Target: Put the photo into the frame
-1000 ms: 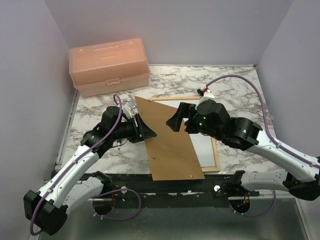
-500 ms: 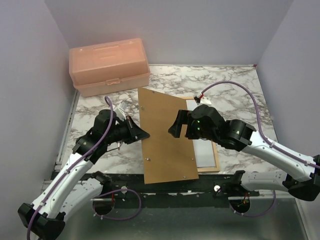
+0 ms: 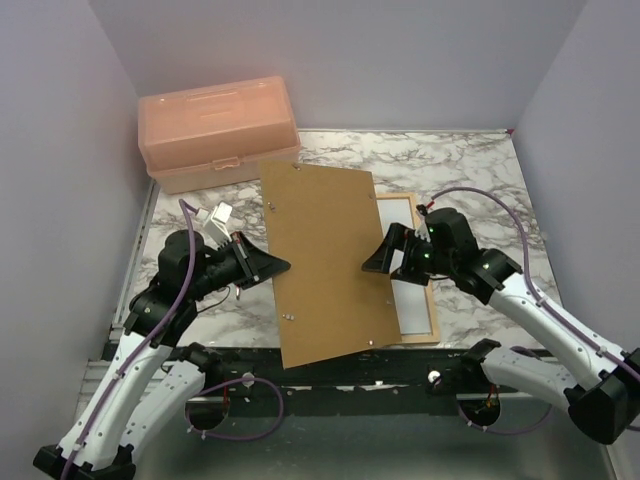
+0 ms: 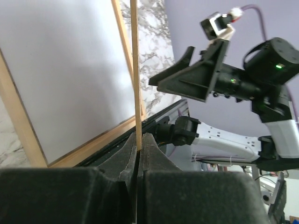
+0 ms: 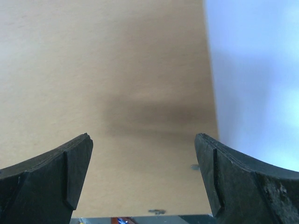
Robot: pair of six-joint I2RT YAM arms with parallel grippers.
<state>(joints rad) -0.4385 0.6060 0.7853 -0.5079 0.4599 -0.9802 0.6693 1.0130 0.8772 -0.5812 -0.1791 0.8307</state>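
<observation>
We log: left gripper [image 3: 280,265] pinches backing board's [image 3: 325,260] left edge; right gripper [image 3: 378,255] gapes, nearer the frame [image 3: 418,340] below, long axis near-far; photo [image 3: 413,310] perhaps inside.

Peach toolbox [image 3: 218,128] rests on marble table [image 3: 470,170], just beyond brown backing board [image 3: 325,260].

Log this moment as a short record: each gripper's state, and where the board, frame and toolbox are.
left gripper: jaws shut on the left edge of the stiff brown backing board
right gripper: jaws open, facing the board's right side, holding nothing
board: raised over the light-wood picture frame, hiding its left part
frame: flat on the marble table
peach plastic toolbox: far left corner
</observation>
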